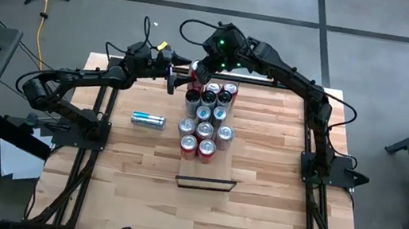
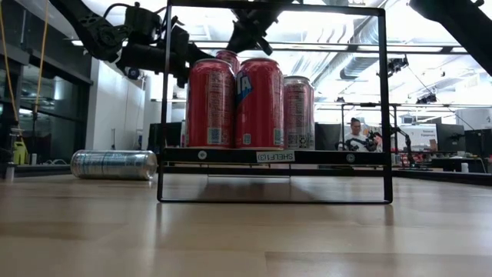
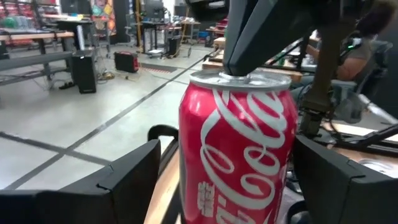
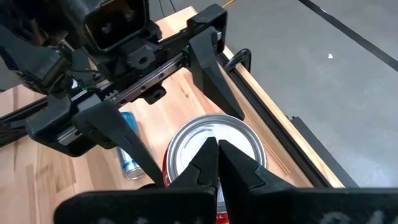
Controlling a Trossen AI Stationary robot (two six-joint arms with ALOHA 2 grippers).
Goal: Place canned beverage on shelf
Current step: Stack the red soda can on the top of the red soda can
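A red Coca-Cola can [image 3: 239, 149] stands upright between the two fingers of my left gripper [image 1: 182, 75], which reaches in level from the table's left at the far end of the shelf [image 2: 346, 156]. In the low view the can's top [image 2: 227, 54] shows above the cans in front of it. My right gripper [image 4: 217, 149] is shut, with its tips on the can's lid. Several cans [image 1: 205, 119] stand in rows on the shelf. My left gripper has the red can's two opposite sides [image 3: 292, 162] between its fingers [image 3: 339, 180], about halfway up. The fingers come level from the table's left. The can is upright; what is under its base is hidden. My right gripper rests its shut fingertips [image 3: 249, 62] on the can's lid [image 4: 239, 140], near the lid's middle. It comes from above, slanting down from the table's right.
A silver and blue can [image 1: 148, 119] lies on its side on the table left of the shelf. The shelf's black rail [image 1: 205, 183] stands at its near end. Bare tabletop [image 1: 261, 171] lies right of the shelf and in front of it.
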